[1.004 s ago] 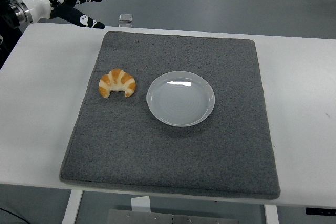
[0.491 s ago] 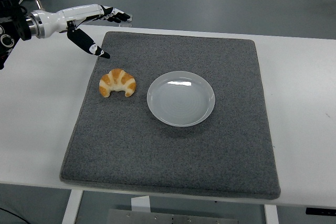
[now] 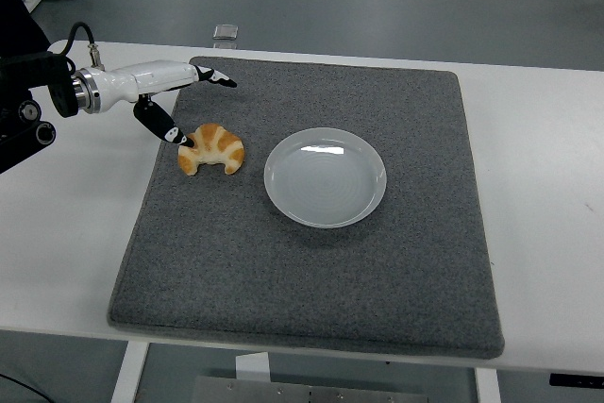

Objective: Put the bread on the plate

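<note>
Fingers (image 3: 215, 75) of the left hand (image 3: 175, 92) are spread and hold nothing: the long ones stretch out toward the upper middle of the frame above the bread, while the thumb hangs lower, its tip at the upper left edge of the croissant, touching it or just short of it; I cannot tell which. No grasp has closed yet.

As for progress, I judge the task to be at its very beginning. The bread (image 3: 211, 148), a golden croissant, lies on the grey mat (image 3: 311, 271) at centre left of the frame, just beside the plate (image 3: 325, 177) but apart from it, with a strip of mat showing between them. The plate sits near the middle of the frame with nothing on it. Everything remains to be done: closing the hand around the croissant, lifting it, carrying it the short way rightward over the rim, and setting it down.

Counting what is there: one croissant, one white plate, one grey mat and one white bench (image 3: 547, 186) carrying them all. One robot hand is in view, coming in from the left edge; the right arm does not show anywhere. One small pale object (image 3: 225, 32) sits at the far edge of the bench in the upper left of the frame, too small to identify.
</note>
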You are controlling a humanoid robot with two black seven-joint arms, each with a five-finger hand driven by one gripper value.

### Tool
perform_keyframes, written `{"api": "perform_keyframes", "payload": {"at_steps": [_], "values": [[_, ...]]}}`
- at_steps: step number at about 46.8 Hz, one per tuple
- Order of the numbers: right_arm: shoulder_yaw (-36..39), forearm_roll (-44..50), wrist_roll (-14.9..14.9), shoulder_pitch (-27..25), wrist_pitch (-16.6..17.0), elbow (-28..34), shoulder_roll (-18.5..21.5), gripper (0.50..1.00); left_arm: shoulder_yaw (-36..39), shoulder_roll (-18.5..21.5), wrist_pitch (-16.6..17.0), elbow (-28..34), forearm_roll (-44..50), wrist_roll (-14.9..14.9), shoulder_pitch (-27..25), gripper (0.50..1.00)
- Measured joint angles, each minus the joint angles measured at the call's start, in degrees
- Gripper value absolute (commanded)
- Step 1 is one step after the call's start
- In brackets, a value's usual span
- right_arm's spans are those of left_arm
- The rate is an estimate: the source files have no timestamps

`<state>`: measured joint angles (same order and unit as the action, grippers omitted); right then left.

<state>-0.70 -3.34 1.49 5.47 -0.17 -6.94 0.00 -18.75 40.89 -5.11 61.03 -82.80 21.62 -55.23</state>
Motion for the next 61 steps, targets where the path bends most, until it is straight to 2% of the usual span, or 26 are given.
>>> {"api": "perform_keyframes", "payload": {"at_steps": [21, 34, 48, 61], "values": [[0.0, 0.0, 0.01, -0.04, 0.0, 0.0, 0.0, 0.952, 0.38, -3.8, 1.14, -0.71, -1.94, -0.04, 2.55, 0.99], [0.0, 0.0, 0.01, -0.06, -0.01, 0.0, 0.0, 0.952, 0.47, -6.1, 5.05, -3.38, -3.54, -0.09, 3.74, 0.99], [0.0, 0.0, 0.01, -0.02, 0.0, 0.0, 0.0, 0.952, 0.47, -8.97, 5.3, -7.72, -4.72, -0.16, 4.68, 0.99], [0.0, 0.0, 0.01, -0.06, 0.0, 0.0, 0.0, 0.952, 0.48, -9.17, 5.3, -7.92, -4.73, -0.17, 4.69, 0.988]]}}
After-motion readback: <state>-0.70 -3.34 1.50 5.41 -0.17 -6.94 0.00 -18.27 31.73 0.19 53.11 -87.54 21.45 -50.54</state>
